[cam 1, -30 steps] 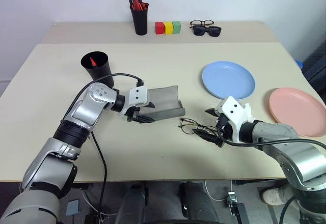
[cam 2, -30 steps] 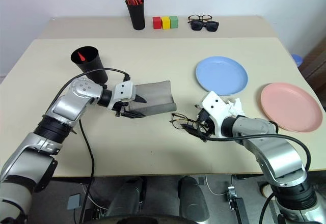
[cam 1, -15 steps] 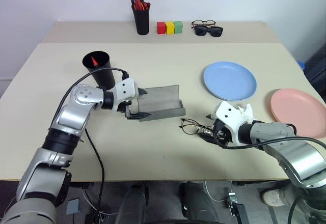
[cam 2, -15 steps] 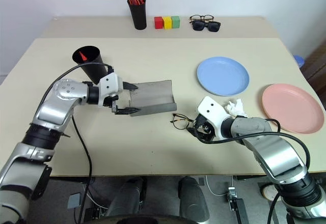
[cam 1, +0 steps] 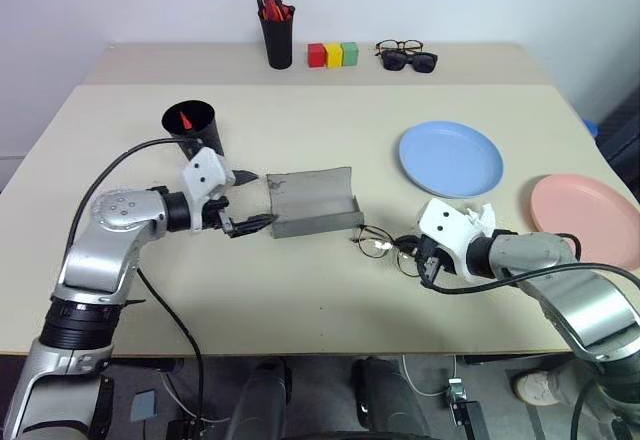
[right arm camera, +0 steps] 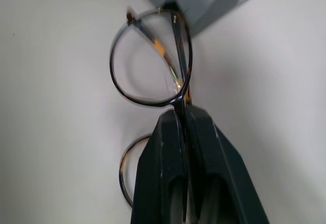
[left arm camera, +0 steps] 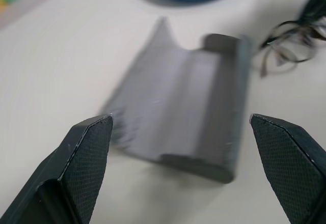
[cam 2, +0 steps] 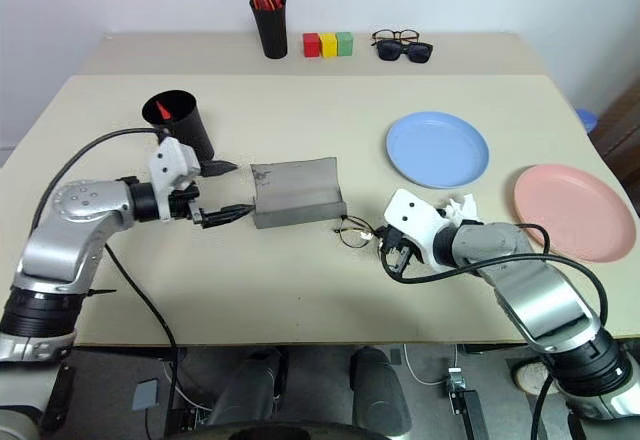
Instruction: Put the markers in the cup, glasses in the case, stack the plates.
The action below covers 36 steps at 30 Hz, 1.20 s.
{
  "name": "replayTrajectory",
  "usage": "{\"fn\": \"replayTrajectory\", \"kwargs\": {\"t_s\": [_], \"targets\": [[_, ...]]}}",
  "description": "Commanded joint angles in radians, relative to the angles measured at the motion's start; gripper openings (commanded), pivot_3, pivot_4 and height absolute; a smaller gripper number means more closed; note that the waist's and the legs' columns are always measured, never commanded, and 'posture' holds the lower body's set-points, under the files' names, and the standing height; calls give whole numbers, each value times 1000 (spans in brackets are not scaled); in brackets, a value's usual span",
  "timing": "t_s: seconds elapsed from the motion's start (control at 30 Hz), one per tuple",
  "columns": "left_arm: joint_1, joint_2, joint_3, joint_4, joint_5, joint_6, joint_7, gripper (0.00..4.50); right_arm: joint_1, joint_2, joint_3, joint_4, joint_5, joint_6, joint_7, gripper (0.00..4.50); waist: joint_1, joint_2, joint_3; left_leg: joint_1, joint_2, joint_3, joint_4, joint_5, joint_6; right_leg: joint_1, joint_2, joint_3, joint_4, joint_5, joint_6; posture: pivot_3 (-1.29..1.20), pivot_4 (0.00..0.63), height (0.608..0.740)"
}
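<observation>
In the left eye view, the right gripper [cam 1: 428, 263] at lower right is clamped on the bridge of the glasses [cam 1: 385, 247], just right of the open grey case [cam 1: 312, 201] at centre. The left gripper [cam 1: 248, 200], jaws spread wide, sits just left of the case, apart from it. The black cup [cam 1: 192, 132] at upper left holds a red-tipped marker [cam 1: 184, 120].

The left wrist view has the case [left arm camera: 188, 117] lying empty between the fingers [left arm camera: 84, 155].

The right wrist view shows the fingers [right arm camera: 173, 147] pinched together on the frame of the glasses [right arm camera: 153, 61].
</observation>
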Motion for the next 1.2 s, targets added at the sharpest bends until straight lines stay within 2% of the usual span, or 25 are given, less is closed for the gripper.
{"fn": "replayTrajectory", "kwargs": {"t_s": [0.03, 0.13, 0.2, 0.33, 0.43, 0.73, 0.77, 0.83, 0.9, 1.03, 1.1, 1.2], "targets": [[49, 34, 78, -38, -20, 2, 31, 4419, -148, 23, -16, -52, 28, -63, 55, 46, -2, 0, 0, 0, 0, 0, 0, 0, 0, 0, 0, 0, 0, 0, 0, 0, 150, 740], [101, 55, 97, -37, -17, 10, 43, 4419, -328, 125, 82, 69, -39, -135, 52, 46, -16, 0, 0, 0, 1, 0, 0, 0, 0, 0, 0, 0, 0, 0, 0, 0, 150, 740], [128, 50, 112, -42, -37, 34, 53, 4419, -428, 245, 182, 238, -115, -243, 42, 46, -21, -1, -1, 0, 1, -1, -1, 0, 0, 0, 1, -1, 0, 0, 0, 0, 150, 740], [167, 38, 127, -87, -66, 71, 87, 4419, -512, 395, 280, 515, -220, -415, 45, 46, -15, -1, -1, 1, 1, 0, -1, 0, 0, 0, 1, 0, 0, 0, -1, 0, 150, 740], [190, 34, 140, -129, -87, 87, 111, 4419, -514, 394, 324, 608, -294, -513, 73, 46, -4, -1, 0, -2, -1, -1, -1, 0, 0, -1, -2, -1, 0, 0, -1, 0, 150, 740], [185, 35, 118, -146, -100, 91, 149, 4419, -448, 339, 306, 532, -301, -501, 215, 46, -2, -1, 0, 0, -1, 0, -1, 0, 0, -2, 0, 0, 1, 0, -1, 0, 150, 740], [169, 30, 111, -134, -103, 93, 150, 4419, -449, 345, 301, 534, -305, -495, 210, 636, -5, -1, 0, 0, -1, 0, -1, 0, 0, -2, 0, 0, 1, 1, -1, 0, 150, 740], [108, 9, 90, -92, -109, 121, 166, 3879, -456, 361, 288, 540, -325, -487, 177, 1412, -6, -1, 0, 0, -1, -1, -1, 0, 0, -1, 0, 0, 1, 1, -1, 0, 150, 740], [34, -20, 71, -50, -118, 136, 169, 3076, -458, 374, 273, 536, -337, -476, 151, 2404, -8, -1, 0, 0, -1, -1, 0, 0, 0, -1, 0, -1, 1, 1, -1, 0, 150, 740], [-121, -72, -8, 58, -50, 128, 210, 1129, -441, 375, 248, 499, -342, -459, 136, 2422, -8, -1, -1, -1, -1, -1, 0, 0, 0, -1, -1, -1, 1, 1, 0, 0, 150, 740], [-261, -125, -87, 194, 18, 163, 261, 1129, -411, 362, 218, 440, -322, -441, 137, 2422, -2, -1, -1, 0, -1, -1, 0, 0, 0, -1, 0, -1, 1, 1, 0, 0, 150, 740], [-468, -215, -148, 435, 32, 315, 277, 1129, -349, 343, 158, 324, -275, -401, 145, 2422, 9, -1, -1, -1, -2, -2, 1, 0, -1, 0, 0, -2, 1, 1, 0, 0, 150, 740]]}}
